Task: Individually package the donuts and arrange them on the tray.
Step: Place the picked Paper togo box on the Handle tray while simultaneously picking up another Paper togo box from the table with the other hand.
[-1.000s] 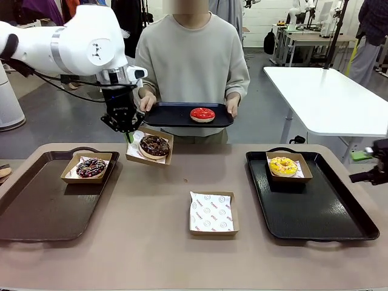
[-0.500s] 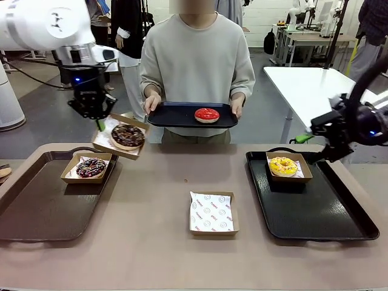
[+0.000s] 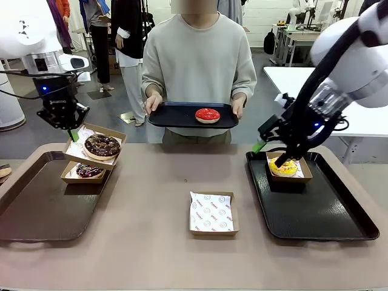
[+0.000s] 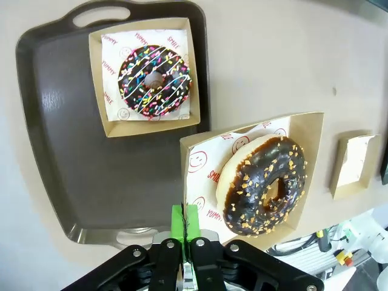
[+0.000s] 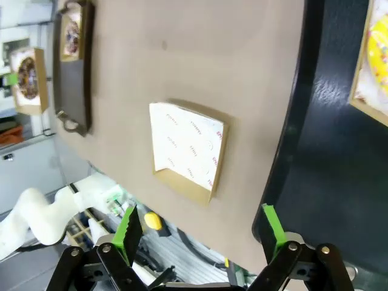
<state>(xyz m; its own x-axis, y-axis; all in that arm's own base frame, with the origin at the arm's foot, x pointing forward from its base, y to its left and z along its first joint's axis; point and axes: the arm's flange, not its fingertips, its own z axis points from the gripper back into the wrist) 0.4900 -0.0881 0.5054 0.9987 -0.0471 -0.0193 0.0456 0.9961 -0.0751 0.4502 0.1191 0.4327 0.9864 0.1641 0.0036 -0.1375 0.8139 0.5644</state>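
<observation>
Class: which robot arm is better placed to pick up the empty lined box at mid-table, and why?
Likely the right: the right gripper is open, holding nothing, facing the empty box; the left gripper is shut on the chocolate donut's box.

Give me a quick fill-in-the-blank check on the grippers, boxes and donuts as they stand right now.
1. The left gripper is shut on the edge of the lifted box, which carries the ____ donut.
2. The right gripper hangs over the right tray with its jaws ____.
3. The red donut lies on a small tray held by the ____.
4. The paper-lined box at the middle of the table is ____.

Missing words: chocolate; open; person; empty.
</observation>
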